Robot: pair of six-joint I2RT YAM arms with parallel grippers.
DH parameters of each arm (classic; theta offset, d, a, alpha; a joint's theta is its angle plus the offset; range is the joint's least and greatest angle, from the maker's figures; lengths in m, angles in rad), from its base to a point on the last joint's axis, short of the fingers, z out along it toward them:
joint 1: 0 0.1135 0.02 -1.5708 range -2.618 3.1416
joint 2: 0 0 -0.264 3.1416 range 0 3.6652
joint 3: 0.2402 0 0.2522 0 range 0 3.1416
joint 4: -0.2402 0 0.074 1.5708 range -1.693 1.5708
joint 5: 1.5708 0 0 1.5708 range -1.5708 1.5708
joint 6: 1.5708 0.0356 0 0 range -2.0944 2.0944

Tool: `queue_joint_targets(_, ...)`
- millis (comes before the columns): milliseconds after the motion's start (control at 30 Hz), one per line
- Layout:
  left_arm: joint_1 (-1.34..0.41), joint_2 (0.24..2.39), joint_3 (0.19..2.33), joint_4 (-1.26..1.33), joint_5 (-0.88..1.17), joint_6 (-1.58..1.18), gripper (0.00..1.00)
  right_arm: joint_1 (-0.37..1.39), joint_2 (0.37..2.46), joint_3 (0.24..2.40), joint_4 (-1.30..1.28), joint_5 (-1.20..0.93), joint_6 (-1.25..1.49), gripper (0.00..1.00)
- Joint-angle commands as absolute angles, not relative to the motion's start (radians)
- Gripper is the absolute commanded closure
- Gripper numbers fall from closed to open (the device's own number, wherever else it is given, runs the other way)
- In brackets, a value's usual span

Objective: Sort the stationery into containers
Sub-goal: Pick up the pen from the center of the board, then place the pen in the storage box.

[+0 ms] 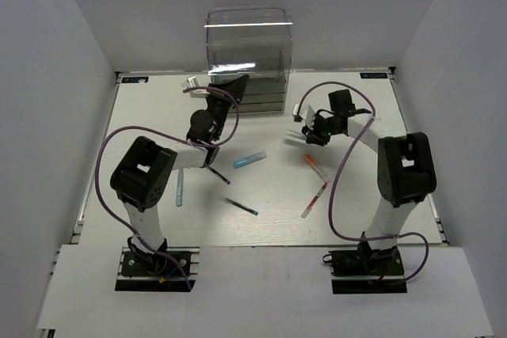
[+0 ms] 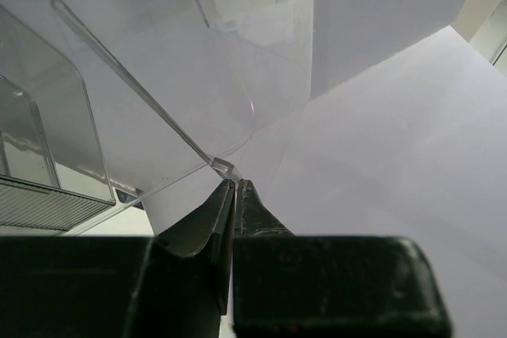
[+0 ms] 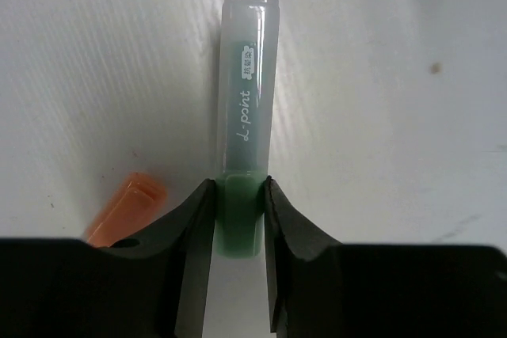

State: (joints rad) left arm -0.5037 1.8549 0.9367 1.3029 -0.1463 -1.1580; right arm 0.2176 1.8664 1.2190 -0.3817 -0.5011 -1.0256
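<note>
1. Right gripper (image 3: 239, 186): fingers closed against both sides of the mint green marker (image 3: 247, 93), gripping low on its darker green end. The marker is held just above the table (image 1: 158, 120), with its clear cap pointing away from the wrist.
2. An orange marker (image 3: 127, 210) lies just beside the right gripper's finger, apart from the held marker.
3. Left gripper (image 2: 235, 185): fingers pressed almost together, and they appear to pinch the thin clear lip of a drawer (image 2: 135, 89) at its corner. The grip itself is hard to confirm through the clear plastic.
4. The top view puts the left gripper at the front of the clear cabinet (image 1: 249, 53) and the right one to the cabinet's right, near it.
5. Loose on the table between the arms: a light blue marker (image 1: 249, 160), a teal pen (image 1: 241, 206), a red pen (image 1: 314, 199) and a pale blue pen (image 1: 180, 187).
6. Step in hand, as a judgement: pick-up of the mint marker, with a drawer held for it.
7. The next move calls for a straight lift clear of the orange marker. It is then carried left to the drawer mouth and lowered level, so the marker drops inside rather than catching on the rim.
</note>
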Motion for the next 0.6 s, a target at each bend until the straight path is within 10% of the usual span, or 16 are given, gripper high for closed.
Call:
queue_joint_targets(0,-0.485,1.786,0.927,1.540,-0.170,-1.143,0.95,0.248,1.720,1.168,-0.172,-0.512,-1.040,0.97)
queue_joint_targets(567,-0.485,1.786,0.927,1.549,-0.179,-1.143,0.95,0.390,1.621,0.993,0.483,-0.318,-1.086,1.00)
